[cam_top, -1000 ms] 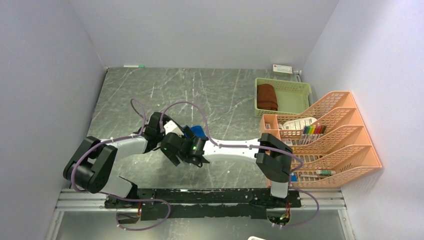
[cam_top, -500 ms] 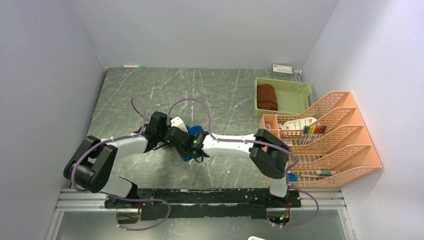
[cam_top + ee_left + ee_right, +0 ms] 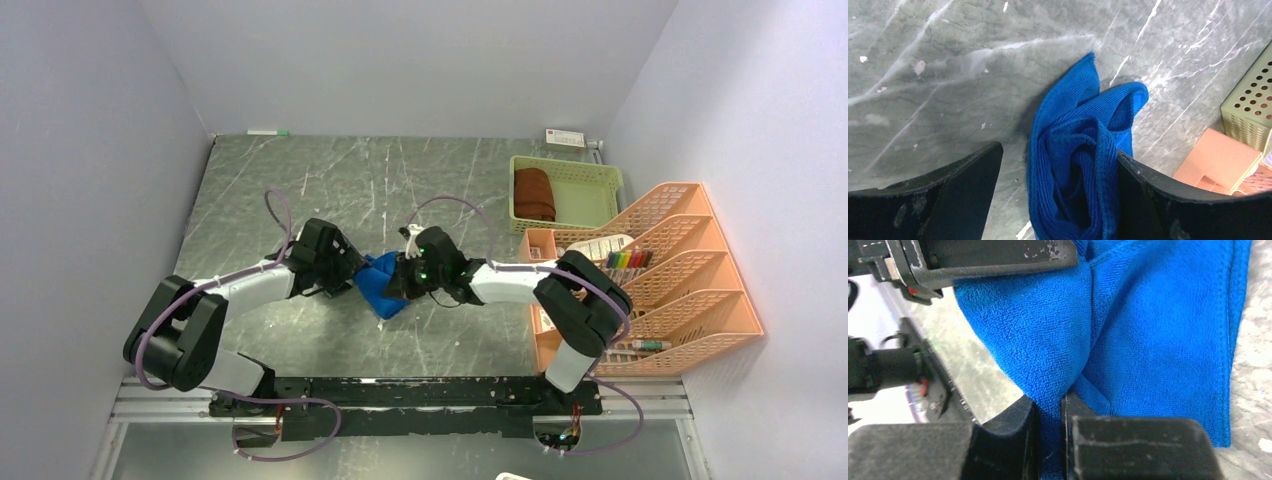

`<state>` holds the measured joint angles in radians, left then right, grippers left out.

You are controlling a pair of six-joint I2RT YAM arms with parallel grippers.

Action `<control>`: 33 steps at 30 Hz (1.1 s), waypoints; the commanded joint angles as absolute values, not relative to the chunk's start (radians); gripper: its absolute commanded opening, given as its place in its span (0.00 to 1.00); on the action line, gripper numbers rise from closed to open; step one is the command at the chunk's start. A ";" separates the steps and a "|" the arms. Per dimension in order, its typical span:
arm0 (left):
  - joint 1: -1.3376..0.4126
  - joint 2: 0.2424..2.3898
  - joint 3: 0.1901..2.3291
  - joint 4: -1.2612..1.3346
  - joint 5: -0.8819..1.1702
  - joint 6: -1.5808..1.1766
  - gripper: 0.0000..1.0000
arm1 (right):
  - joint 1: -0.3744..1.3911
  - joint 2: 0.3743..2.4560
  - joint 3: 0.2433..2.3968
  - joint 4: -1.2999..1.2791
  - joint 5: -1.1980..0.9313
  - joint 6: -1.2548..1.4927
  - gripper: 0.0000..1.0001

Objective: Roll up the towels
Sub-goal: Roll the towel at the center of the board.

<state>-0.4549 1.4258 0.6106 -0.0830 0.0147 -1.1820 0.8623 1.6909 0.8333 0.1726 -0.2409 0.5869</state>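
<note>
The bright blue terry towel (image 3: 381, 287) lies bunched on the grey marbled tabletop (image 3: 300, 190). The right claw (image 3: 1049, 402) is clenched on a fold of it, and the left claw (image 3: 1057, 155) sits astride it, released. The rust-brown towel (image 3: 533, 193) sits in the green mesh basket (image 3: 566, 163). Rolling the blue one seems underway; next comes a steady tuck-and-turn.

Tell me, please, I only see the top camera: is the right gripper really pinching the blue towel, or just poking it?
Observer: Pinching. The right wrist view shows the right gripper shut on a fold of the blue towel.
Operator: What about the other gripper?
Observer: The left wrist view shows the left gripper open, with a finger on either side of the towel.
Operator: Is it a nice roll?
Observer: No. Up close it is a loose, crumpled bundle with a hollow in the middle, lying on the table.
</note>
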 commanded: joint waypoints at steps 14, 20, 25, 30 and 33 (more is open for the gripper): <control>-0.259 1.429 0.835 -0.254 -0.042 -1.004 0.89 | 0.712 1.858 0.733 0.580 -0.822 0.817 0.00; -0.263 1.401 0.833 -0.243 0.045 -0.981 0.88 | 0.707 1.914 0.785 0.521 -0.857 0.814 0.02; -0.369 1.313 0.729 -0.209 0.046 -0.983 0.87 | 0.697 1.973 0.850 0.429 -0.866 0.804 0.02; -0.420 1.237 0.631 -0.191 0.050 -1.004 0.86 | 0.659 2.048 0.889 0.403 -0.898 0.863 0.03; -0.436 1.199 0.598 -0.184 0.055 -1.014 0.86 | 0.641 2.069 0.878 0.460 -0.924 0.935 0.03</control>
